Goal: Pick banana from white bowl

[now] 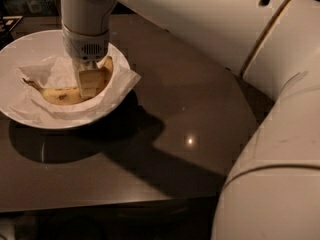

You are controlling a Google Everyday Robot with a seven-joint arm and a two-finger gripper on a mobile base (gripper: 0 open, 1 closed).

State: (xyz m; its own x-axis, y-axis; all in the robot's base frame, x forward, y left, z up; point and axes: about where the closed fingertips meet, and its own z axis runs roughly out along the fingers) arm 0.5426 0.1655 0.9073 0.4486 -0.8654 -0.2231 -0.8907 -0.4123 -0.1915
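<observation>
The yellow banana (pixel 60 95) lies curved in the white bowl (pixel 25 41) on crumpled white paper (pixel 52 69), its dark stem pointing left. My gripper (pixel 90 90) reaches straight down into the bowl from the white wrist and is shut across the banana's right half. One pale finger (pixel 89 81) covers the front of the fruit, and the other is hidden behind it. The banana's right end stands tilted up against the wrist.
The bowl stands at the back left of a dark glossy table (pixel 190 114), whose front edge runs along the bottom. My large white arm (pixel 270 134) fills the top and right of the view. Dark clutter sits beyond the table's far left corner.
</observation>
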